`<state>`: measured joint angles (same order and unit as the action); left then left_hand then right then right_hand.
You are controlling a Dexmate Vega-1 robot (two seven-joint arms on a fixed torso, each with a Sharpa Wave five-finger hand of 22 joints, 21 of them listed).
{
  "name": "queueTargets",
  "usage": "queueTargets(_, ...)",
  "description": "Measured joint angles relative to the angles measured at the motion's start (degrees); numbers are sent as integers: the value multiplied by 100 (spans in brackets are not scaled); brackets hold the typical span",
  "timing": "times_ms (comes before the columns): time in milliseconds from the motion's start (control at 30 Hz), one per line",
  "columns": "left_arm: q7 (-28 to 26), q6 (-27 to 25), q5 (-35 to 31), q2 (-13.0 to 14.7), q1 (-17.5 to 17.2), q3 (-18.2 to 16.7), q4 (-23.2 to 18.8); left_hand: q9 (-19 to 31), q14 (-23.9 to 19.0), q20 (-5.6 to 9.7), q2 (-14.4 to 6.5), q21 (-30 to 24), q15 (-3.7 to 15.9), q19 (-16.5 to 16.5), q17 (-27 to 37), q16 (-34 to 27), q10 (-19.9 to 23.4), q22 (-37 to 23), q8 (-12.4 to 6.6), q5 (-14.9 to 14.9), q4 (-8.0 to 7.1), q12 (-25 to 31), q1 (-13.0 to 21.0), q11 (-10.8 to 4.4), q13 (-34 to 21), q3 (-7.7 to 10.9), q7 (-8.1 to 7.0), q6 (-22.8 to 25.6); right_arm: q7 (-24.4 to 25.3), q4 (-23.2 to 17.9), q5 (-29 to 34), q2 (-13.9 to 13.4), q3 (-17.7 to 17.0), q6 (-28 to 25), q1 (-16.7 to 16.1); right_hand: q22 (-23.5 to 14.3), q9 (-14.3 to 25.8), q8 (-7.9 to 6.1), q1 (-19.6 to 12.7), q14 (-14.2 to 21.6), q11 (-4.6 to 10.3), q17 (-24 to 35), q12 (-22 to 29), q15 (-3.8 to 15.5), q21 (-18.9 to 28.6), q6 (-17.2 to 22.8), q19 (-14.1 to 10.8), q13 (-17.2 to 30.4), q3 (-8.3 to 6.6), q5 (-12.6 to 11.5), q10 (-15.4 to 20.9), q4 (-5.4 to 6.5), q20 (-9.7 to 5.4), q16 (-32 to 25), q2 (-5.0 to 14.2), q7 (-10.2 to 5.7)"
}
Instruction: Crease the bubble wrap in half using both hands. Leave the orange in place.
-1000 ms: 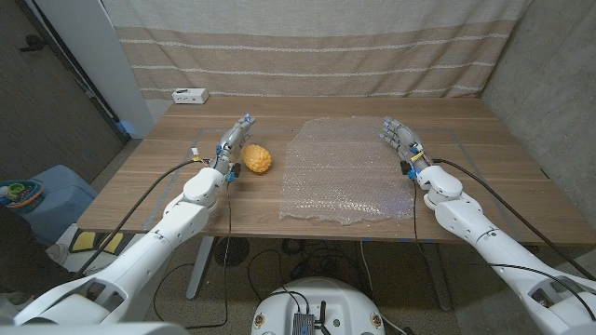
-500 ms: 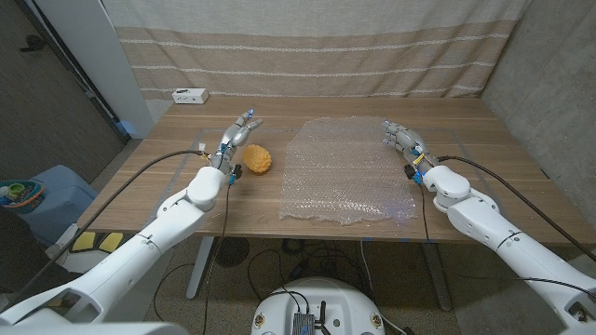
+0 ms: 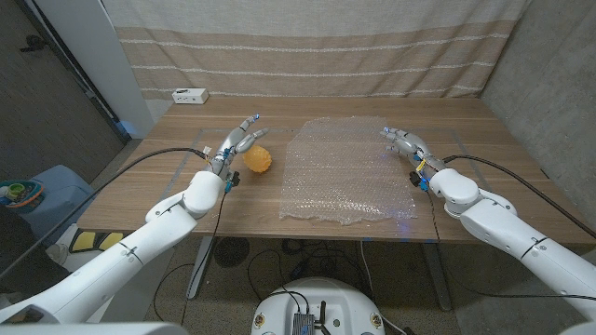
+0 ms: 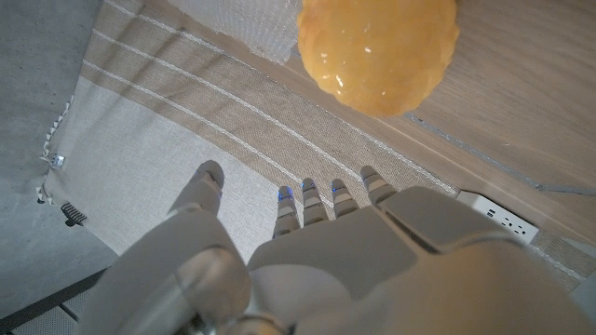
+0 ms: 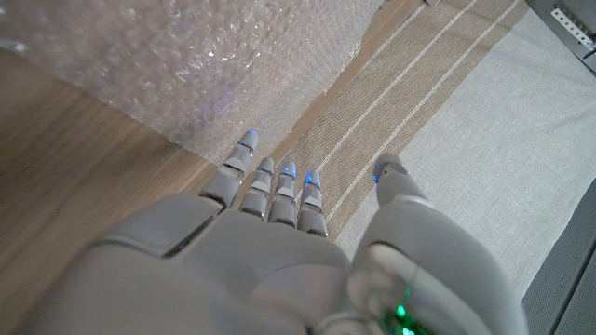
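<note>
Head view: the bubble wrap (image 3: 343,171) lies flat mid-frame, the orange (image 3: 257,160) just left of it under the empty, spread left hand (image 3: 237,141). Reaching across could knock the fruit.

Right wrist view: the right hand (image 5: 270,200), fingers (image 5: 244,149) extended, holds nothing near the sheet's edge; it could slide.

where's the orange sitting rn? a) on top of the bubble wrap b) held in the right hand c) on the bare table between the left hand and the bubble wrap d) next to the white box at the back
c: the orange rests on bare wood just beside the left hand, clear of the bubble wrap edge.
</note>
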<state>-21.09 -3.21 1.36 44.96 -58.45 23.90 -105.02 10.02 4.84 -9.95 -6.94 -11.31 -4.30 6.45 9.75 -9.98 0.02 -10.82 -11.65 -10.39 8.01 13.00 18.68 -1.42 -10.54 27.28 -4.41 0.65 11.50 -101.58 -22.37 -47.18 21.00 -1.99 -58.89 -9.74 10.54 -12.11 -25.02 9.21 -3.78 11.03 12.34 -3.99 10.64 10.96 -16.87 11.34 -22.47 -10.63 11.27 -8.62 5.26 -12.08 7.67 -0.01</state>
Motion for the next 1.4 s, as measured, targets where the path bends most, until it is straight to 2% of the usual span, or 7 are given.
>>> queueTargets(67, -2, -111, -92, 0, 0, 0, 0, 0, 0, -18, 0, 0, 0, 18, 0, 0, 27, 0, 0, 0, 0, 0, 0, 9, 0, 0, 31, 31, 0, -156, 0, -101, -26, 0, -84, 0, 0, 0, -19, 0, 0, 5, 0, 0, 0, 0, 29, 0, 0, 0, 0, 0, 29, 0, 19, 0)
queueTargets(133, -2, -190, -164, 174, -176, -38, -303, 0, 0, -18, 7, 0, 0, 19, 0, 0, 27, 0, 0, 0, 0, 0, -7, 9, -24, 0, 31, 31, 71, -299, 100, -190, -56, -220, -160, 0, 0, 0, -19, 0, 0, 5, 0, 0, 0, 4, 29, 0, 0, 0, 0, 0, 29, 0, 19, -4)
queueTargets(300, 3, -387, -332, 332, -348, -76, -584, 0, 30, -18, 38, 0, -30, 19, 0, 0, 27, 0, 22, 0, 0, 0, -38, 9, -28, 0, -1, 62, 144, -644, 184, -402, -129, -461, -354, -7, 0, 0, -19, 0, 0, 5, 0, 0, 0, 31, 29, 0, 0, 0, 0, 0, 29, 0, 18, -31)
queueTargets(633, 52, -679, -635, 558, -585, -113, -975, -1, 31, -16, 37, 0, -30, 81, -1, 0, 27, -26, 22, 0, 0, 0, -38, 9, -27, 0, -1, 62, 385, -1242, 364, -754, -310, -955, -755, -28, -1, 0, -19, -1, 0, 4, 0, 0, 0, 30, 29, -1, 0, 0, 0, 0, 28, 0, 18, -31)
queueTargets(1133, 321, -1035, -1148, 887, -729, -17, -1376, -1, 31, -16, 37, 0, -29, 81, -1, 0, 71, -25, 21, 0, -1, 0, -37, 10, -27, 0, 8, 96, 844, -2134, 613, -1227, -701, -1854, -1505, -27, -1, 0, -19, -1, 41, 4, 0, 0, 0, 30, 53, -1, 0, 0, 40, 0, 52, 0, 18, -31)
queueTargets(1267, 377, -1074, -1298, 962, -747, 26, -1455, 24, -12, 66, 37, -44, 14, -2, -1, -22, 127, -25, 21, 0, -1, 0, -37, -8, -27, 1, 17, 167, 973, -2347, 674, -1329, -821, -2071, -1725, -27, -1, 0, -21, 21, 41, 3, 0, 22, 0, 51, 51, -2, 0, 0, 40, 0, 51, 0, 16, -51)
queueTargets(1400, 449, -1127, -1535, 1056, -758, 83, -1568, 27, -52, 66, 37, -49, 54, -2, -2, -62, 155, -25, 21, 1, -1, 0, -37, -36, -27, 1, -4, 208, 1113, -2600, 739, -1417, -983, -2323, -2018, -18, -1, 0, -73, 51, 72, 3, 0, 52, 0, 71, 51, -2, -17, 0, 72, -17, 50, 0, 25, -71)
